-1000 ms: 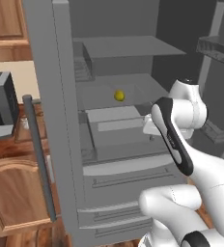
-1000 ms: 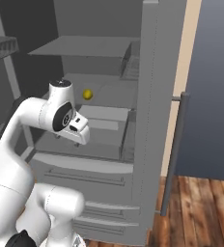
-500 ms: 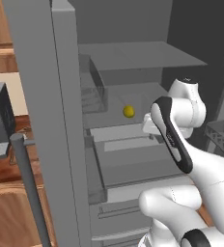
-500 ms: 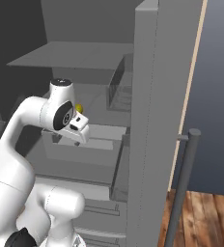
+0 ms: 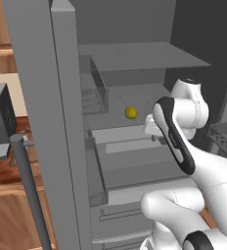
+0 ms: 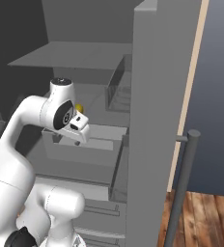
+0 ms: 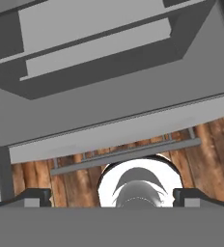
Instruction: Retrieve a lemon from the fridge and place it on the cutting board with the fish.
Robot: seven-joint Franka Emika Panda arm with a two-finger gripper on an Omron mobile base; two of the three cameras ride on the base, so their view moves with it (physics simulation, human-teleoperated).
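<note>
— Closer now: both base views are showing the fridge (image 5: 61, 122) larger than half a second ago, so the cameras have rolled forward, not the contents shifting.
— What is sitting inside it?
— One lemon (image 5: 130, 113) is resting on the middle shelf (image 5: 149, 95), just above the pulled-out drawer (image 5: 135, 161); from the right it is peeking out behind the arm's wrist (image 6: 78, 107).
— And the end effector (image 7: 112, 195)?
— Its fingertips (image 7: 36, 195) are standing wide apart, gripping nothing, pointing down over the drawer fronts and wooden floor (image 7: 210, 144), apart from the lemon.
</note>
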